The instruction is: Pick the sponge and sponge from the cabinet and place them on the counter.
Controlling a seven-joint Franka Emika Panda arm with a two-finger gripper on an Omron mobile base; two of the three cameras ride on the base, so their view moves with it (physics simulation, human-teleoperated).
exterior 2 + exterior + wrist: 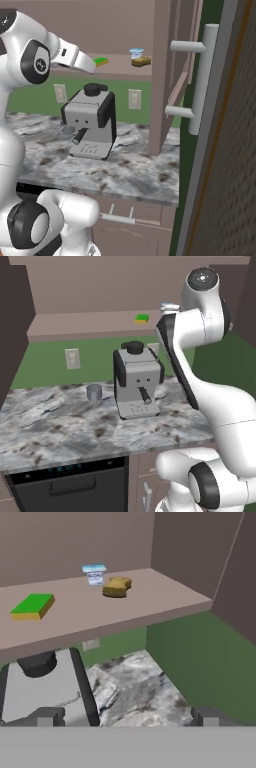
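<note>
From the hand view we look straight into the open cabinet [190,557] and see only part of its floor shelf: the green sponge [33,606] lies flat toward the left, close to the front lip, and the tan sponge [117,587] sits further back, just beside a small white cup with a blue rim [94,575]; whether those two touch we cannot tell. The left base view gives us the green sponge [142,318] on the shelf but the white arm covers the place where the tan one would be, while the right base view shows both, green [101,61] partly behind the arm's wrist and tan [141,61] next to the cup [135,53]. The right base view also brings in what the others lack: an open cabinet door [220,150] swung out on the right, its long grey bar handle [202,80] standing close to the camera. The gripper [127,716] is spread to its full width and empty, its two tips low in the hand view, in front of the shelf edge and above the coffee machine [137,381]. That machine stands on the marble counter [60,426] beneath the shelf, with a small grey cup [94,392] to its left; bare worktop spreads in front of both and to the machine's right.
</note>
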